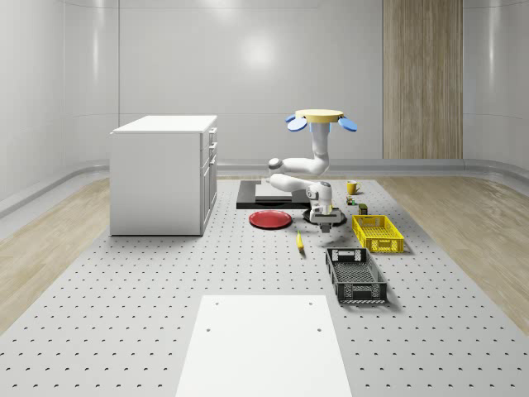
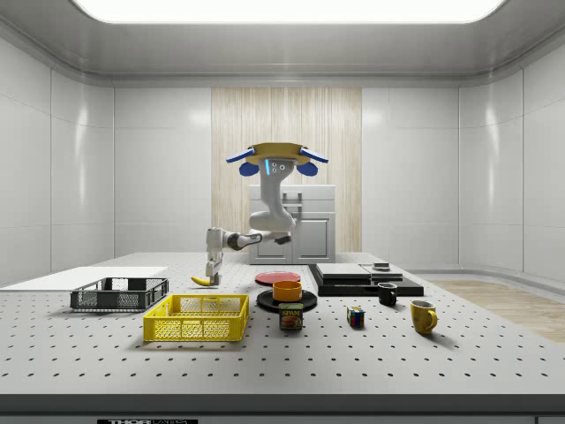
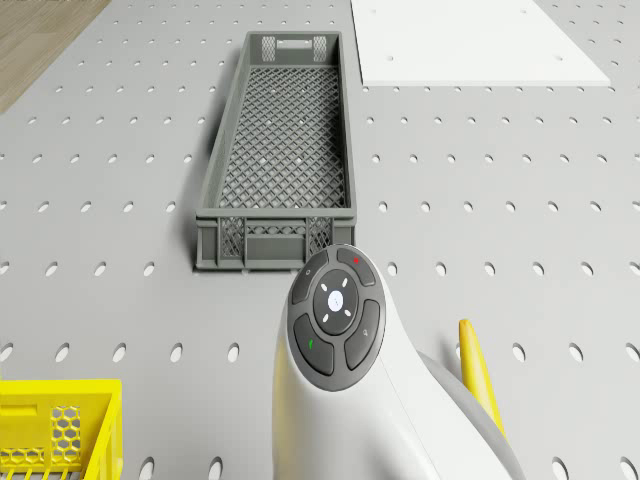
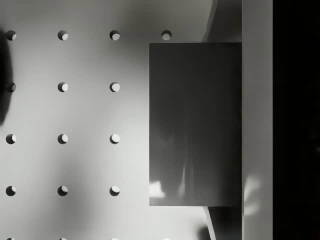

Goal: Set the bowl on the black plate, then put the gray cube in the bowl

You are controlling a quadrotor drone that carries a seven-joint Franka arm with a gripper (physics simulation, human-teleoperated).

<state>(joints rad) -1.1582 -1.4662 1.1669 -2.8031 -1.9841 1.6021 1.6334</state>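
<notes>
Step in hand: the bowl (image 2: pixel 287 290) already sits on the plate (image 2: pixel 265 303), so we judge the cube (image 4: pixel 195 125) to be the job now: get hold of it and carry it to the bowl.
Cube: in the side view it lies on the perforated table (image 4: pixel 60 165), near the mugs and well away from the gripper.
Doing it well: we would centre the gripper on the cube before closing, with the faces square to the pads. We would then lift straight up, high enough to clear the bowl's rim, and let go low inside it so the cube does not bounce out.
Watch for: the banana (image 2: pixel 205 280) lies just beside the gripper (image 2: pixel 212 272), and the yellow crate (image 2: pixel 196 318) is near. We would keep the carry clear of both and not nudge the bowl off the plate.
Grip: we cannot tell whether it is open or closed, but it does not have the cube.
Drone: the drone (image 2: pixel 275 150) hovers well above the table, roughly over the plate.
Arm: the arm (image 2: pixel 265 212) hangs from the drone, bends at the elbow and reaches out toward the side view's left. The wrist points straight down, with the gripper low at the table.
Bowl and plate: both lie to the side view's right of the gripper, apart from it.
</notes>
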